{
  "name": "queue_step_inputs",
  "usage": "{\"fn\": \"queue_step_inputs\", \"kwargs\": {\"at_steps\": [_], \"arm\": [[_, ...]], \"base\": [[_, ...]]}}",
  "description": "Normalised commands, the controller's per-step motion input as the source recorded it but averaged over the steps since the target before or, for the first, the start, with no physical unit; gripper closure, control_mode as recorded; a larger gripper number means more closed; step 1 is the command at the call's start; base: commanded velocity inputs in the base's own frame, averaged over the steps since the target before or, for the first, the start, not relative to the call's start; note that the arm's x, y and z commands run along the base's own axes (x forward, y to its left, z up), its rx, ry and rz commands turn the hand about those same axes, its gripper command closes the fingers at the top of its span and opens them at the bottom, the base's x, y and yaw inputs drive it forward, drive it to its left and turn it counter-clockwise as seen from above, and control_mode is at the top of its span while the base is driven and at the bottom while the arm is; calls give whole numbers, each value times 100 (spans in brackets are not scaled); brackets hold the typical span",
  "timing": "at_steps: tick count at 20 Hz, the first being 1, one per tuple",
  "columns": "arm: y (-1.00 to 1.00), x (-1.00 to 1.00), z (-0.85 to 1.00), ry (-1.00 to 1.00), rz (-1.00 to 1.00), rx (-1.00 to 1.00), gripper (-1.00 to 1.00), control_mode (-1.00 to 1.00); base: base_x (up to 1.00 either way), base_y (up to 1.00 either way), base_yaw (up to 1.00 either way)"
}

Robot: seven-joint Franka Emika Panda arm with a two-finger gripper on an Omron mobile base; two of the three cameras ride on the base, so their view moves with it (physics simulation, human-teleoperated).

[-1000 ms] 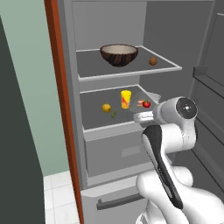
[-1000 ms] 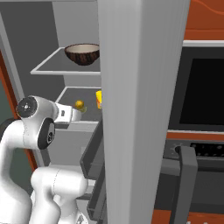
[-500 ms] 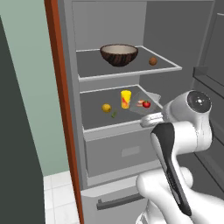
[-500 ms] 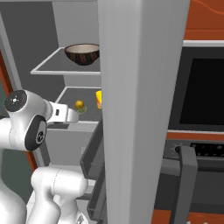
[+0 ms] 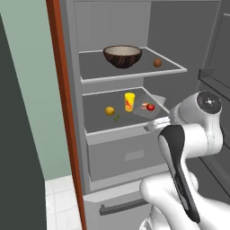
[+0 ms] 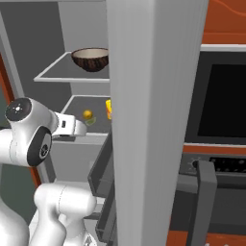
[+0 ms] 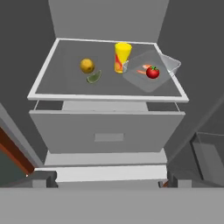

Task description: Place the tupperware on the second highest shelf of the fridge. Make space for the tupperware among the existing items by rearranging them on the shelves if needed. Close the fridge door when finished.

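- Red-brown upright panel (image 5: 63,112), left of my jaws, running top to bottom; a strip of it shows low and left of my jaws in the hand view (image 7: 13,153).
- Pale green wall (image 5: 27,90), further left of my jaws, past that panel.
- Dark flat slab (image 5: 13,179), far left of my jaws, closest to the camera.
- White tiled floor (image 5: 60,197), below and left of my jaws.
- Black wall oven (image 6: 223,105), well off to the right of my jaws, glass front dark.
- Oven control strip (image 6: 216,165) under the glass, small markings, can't read them.
- Dark grey bar handle (image 6: 204,202), low and right of my jaws.
- Orange cabinet front (image 6: 226,21), high right, above the oven.
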Motion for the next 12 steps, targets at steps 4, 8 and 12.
{"fn": "queue_step_inputs", "kwargs": {"at_steps": [4, 8, 12], "arm": [[0, 0, 0, 0, 0, 0, -100, 100], [0, 0, 0, 0, 0, 0, -100, 100], [0, 0, 0, 0, 0, 0, -100, 100]], "base": [[-54, 0, 8], [-57, -3, 5], [-46, -3, 0]]}}
